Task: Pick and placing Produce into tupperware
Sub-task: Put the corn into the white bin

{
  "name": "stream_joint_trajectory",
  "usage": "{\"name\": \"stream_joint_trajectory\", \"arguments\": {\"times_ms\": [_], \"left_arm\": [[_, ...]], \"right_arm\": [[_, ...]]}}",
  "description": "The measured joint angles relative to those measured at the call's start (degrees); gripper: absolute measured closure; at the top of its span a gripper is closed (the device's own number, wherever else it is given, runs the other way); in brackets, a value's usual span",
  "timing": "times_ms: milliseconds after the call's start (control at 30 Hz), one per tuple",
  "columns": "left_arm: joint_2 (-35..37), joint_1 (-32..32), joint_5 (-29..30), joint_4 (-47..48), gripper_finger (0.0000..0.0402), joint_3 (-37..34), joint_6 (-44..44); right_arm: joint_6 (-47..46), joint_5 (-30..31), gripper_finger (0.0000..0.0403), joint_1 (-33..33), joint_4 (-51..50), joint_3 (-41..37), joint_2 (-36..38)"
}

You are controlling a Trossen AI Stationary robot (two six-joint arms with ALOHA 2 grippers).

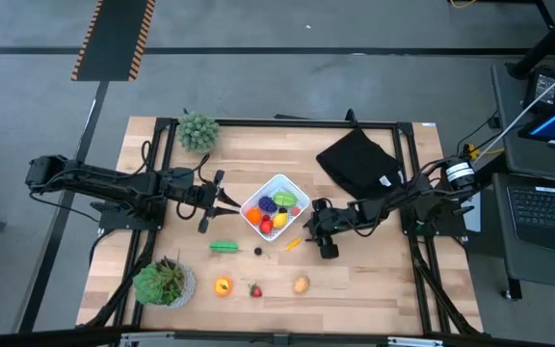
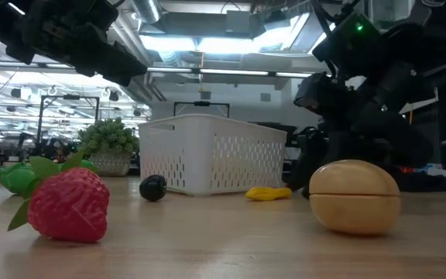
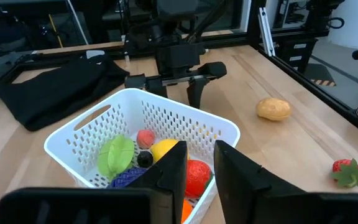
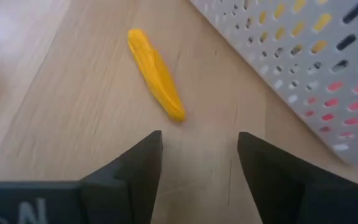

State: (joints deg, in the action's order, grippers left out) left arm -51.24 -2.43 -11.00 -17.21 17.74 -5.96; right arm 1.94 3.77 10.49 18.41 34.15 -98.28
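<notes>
From above, the white tupperware (image 1: 276,203) mid-table holds purple, yellow, green and red produce (image 1: 274,212), the low view hides its contents behind the wall, the left gripper (image 3: 199,167) hovers narrowly parted beside it, empty, and the right gripper (image 4: 199,163) gapes over a yellow piece (image 4: 156,73).

Overhead, one camera is looking straight down on my whole wooden table (image 1: 355,289); another is peering level across it. My wrist cameras are looking closely past my fingers, sharing the white perforated plastic basket (image 3: 166,115) with both
</notes>
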Motion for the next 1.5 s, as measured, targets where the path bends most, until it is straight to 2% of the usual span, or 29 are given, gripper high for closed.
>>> {"name": "stream_joint_trajectory", "arguments": {"times_ms": [167,433,833,1133,1500], "left_arm": [[0.0,0.0,0.0,0.0,0.0342,0.0,0.0],[0.0,0.0,0.0,0.0,0.0361,0.0,0.0],[0.0,0.0,0.0,0.0,0.0386,0.0,0.0],[0.0,0.0,0.0,0.0,0.0401,0.0,0.0],[0.0,0.0,0.0,0.0,0.0372,0.0,0.0]], "right_arm": [[4.3,-0.5,0.0191,0.0,1.4,0.1,-1.2],[6.2,-0.7,0.0191,0.0,-0.8,3.3,-2.2],[4.3,-2.3,0.0193,0.2,-0.7,6.1,-6.1],[0.1,-6.1,0.023,0.7,-1.5,6.3,-6.1],[-2.9,-8.6,0.0266,2.9,-1.3,6.2,-6.2]]}}
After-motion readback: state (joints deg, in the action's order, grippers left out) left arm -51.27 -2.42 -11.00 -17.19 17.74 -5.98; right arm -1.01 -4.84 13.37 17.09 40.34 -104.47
